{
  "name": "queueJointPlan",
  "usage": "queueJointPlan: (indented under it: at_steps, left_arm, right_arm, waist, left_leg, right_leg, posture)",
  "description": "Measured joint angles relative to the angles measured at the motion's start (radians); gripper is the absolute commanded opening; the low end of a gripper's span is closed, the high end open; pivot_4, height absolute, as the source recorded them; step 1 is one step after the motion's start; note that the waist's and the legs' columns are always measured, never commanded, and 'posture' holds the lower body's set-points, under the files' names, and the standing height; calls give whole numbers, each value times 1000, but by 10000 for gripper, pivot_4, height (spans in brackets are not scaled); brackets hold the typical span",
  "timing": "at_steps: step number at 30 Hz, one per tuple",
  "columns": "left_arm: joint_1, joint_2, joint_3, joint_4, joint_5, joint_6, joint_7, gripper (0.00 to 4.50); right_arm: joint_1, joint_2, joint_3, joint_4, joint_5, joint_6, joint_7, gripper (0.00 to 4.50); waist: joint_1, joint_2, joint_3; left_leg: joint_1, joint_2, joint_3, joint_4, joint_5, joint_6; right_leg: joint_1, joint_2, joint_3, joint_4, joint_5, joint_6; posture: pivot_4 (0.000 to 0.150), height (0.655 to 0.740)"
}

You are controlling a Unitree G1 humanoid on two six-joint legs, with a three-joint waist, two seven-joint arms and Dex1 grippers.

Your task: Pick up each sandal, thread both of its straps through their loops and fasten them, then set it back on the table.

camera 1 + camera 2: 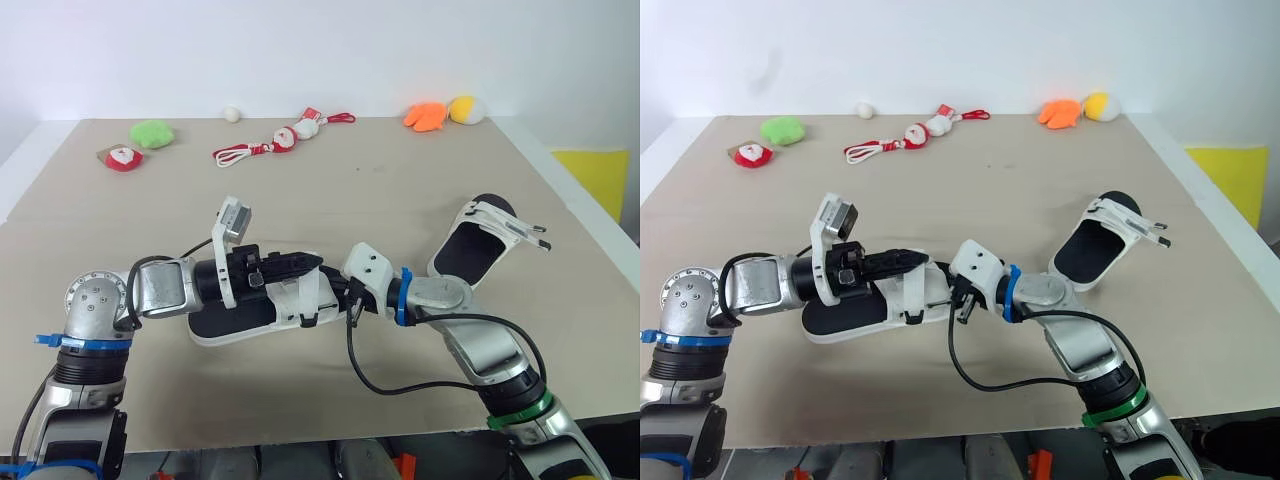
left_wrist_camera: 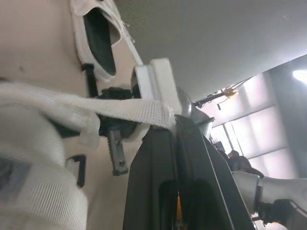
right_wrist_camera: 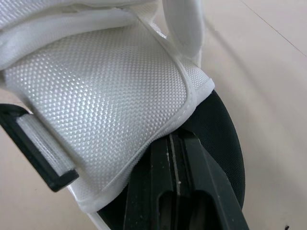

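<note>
A white sandal with a black insole lies on the table near me, between my two arms. My left gripper reaches over it from the left and is shut on a white webbing strap of this sandal, pulled taut. From the right, my right gripper is shut on the sandal's white mesh upper, at its edge above the black insole. A black loop sits at the side of that upper. The second sandal lies to the right with its straps loose.
Small plush toys line the far edge: a green one, a red one, a red-white rope toy, an orange one and a yellow one. A yellow sheet lies beyond the table's right edge.
</note>
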Motion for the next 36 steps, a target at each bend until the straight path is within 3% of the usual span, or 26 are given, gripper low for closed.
queueJointPlan:
  at_steps: [5,11,23,36]
  left_arm:
    - [-14,-21,-4,-5,275,-111,-128,1260]
    - [-14,-92,-6,-11,446,-193,-212,1260]
    - [27,-191,-1,-24,492,-182,-216,1260]
    - [62,-207,-22,-67,577,-171,-263,1260]
  right_arm:
    - [-2,2,1,2,0,0,0,0]
    - [-2,3,1,1,0,1,-1,0]
    - [-2,5,3,1,0,2,-2,0]
    - [-2,5,3,1,-1,1,-3,0]
  waist:
    - [0,0,0]
    - [-1,0,0]
    - [-2,0,0]
    - [-3,0,0]
  left_leg:
    - [0,0,0,0,0,0]
    - [0,0,0,0,0,0]
    - [0,1,0,0,0,0]
    - [0,1,0,0,0,0]
  right_leg:
    - [0,0,0,0,0,0]
    - [-1,0,0,0,0,0]
    - [0,0,0,0,0,1]
    - [0,1,0,0,0,1]
  posture:
    - [1500,7400]
    - [1500,7400]
    - [1500,7400]
    - [1500,7400]
